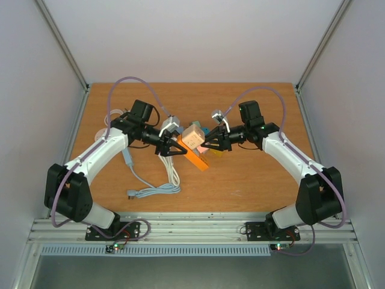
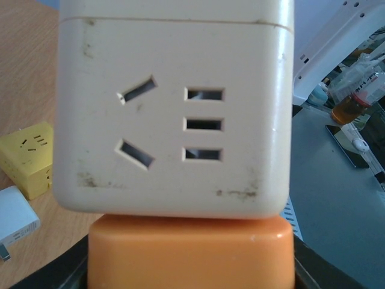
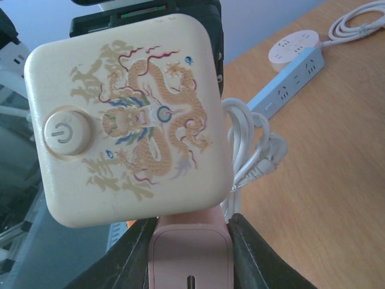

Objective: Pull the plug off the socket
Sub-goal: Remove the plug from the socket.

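Observation:
A beige cube socket [image 1: 192, 138] is held off the table between both grippers. In the right wrist view its dragon-printed face with a round power button [image 3: 129, 120] takes up the upper left of the frame, and a pink plug [image 3: 191, 253] sticks into its underside. My right gripper [image 3: 191, 265] is shut on that pink plug, with a finger on each side. In the left wrist view the socket's outlet face [image 2: 174, 114] sits on an orange block [image 2: 191, 253]. My left gripper [image 2: 191, 274] is shut on the orange block [image 1: 197, 158].
A yellow cube socket [image 2: 27, 158] and a white adapter [image 2: 15, 220] lie on the table. A coiled white cable [image 1: 173, 176], a light blue power strip [image 3: 295, 81] and a round white socket [image 3: 295, 45] lie left of the grippers.

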`<act>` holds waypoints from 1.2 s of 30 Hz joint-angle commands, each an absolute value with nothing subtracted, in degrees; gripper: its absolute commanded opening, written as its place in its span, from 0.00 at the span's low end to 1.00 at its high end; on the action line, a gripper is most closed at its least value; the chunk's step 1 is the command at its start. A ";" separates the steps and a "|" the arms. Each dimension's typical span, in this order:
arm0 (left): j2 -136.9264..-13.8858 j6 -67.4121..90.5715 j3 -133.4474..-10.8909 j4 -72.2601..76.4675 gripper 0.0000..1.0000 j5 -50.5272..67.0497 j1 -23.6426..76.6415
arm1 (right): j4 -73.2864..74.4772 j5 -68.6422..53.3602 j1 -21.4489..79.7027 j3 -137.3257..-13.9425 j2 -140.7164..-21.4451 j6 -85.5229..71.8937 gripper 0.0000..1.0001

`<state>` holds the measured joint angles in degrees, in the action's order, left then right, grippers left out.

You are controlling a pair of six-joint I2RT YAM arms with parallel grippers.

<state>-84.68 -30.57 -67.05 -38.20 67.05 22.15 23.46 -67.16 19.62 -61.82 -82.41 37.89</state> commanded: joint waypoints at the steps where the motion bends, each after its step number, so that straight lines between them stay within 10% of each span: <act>1: -82.84 -35.12 -66.54 -43.13 0.00 64.85 22.12 | 24.15 -67.15 14.96 -65.32 -83.31 33.25 0.01; 36: -89.02 -36.01 -73.15 -51.28 0.00 57.40 25.05 | 21.03 -59.44 14.94 -61.69 -78.72 37.18 0.01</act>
